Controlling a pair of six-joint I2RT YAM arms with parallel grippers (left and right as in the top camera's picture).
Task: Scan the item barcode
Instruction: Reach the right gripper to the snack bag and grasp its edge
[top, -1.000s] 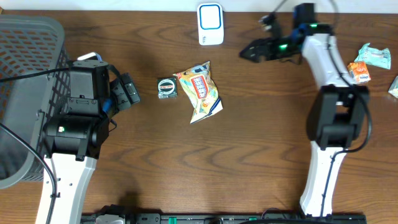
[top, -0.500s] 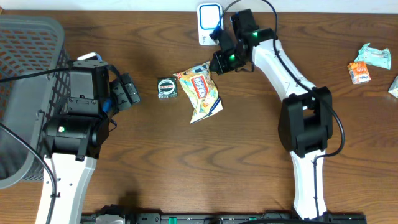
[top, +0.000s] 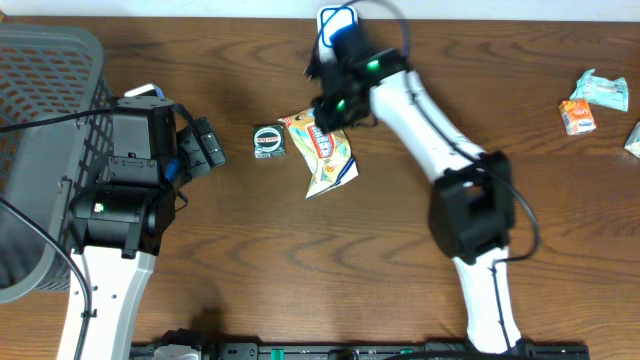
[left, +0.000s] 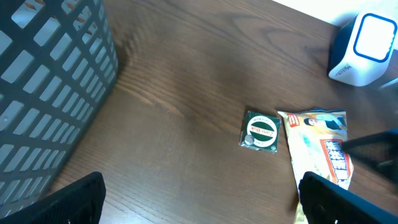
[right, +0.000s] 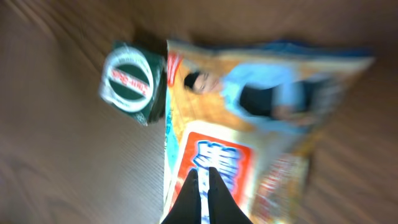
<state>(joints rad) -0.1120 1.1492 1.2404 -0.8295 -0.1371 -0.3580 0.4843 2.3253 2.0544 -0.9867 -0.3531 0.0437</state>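
A yellow snack bag (top: 327, 152) with a red and blue label lies flat mid-table. A small dark green box (top: 269, 140) with a round white emblem sits just left of it. The white and blue scanner (top: 338, 35) stands at the back edge, partly behind my right arm. My right gripper (top: 325, 108) hovers over the bag's top end. In the right wrist view its jaws (right: 202, 173) are shut with nothing between them, above the bag's red label (right: 217, 162), with the green box (right: 132, 81) to the upper left. My left gripper (left: 202, 196) is open, short of the green box (left: 261, 130) and the bag (left: 320, 149).
A grey mesh basket (top: 40, 100) fills the left side, beside my left arm. Small snack packets (top: 590, 100) lie at the far right edge. The scanner (left: 365, 48) also shows at the top right of the left wrist view.
My right arm swung left from the back right to over the snack bag, and its jaws went from open to shut. The left arm stayed still.
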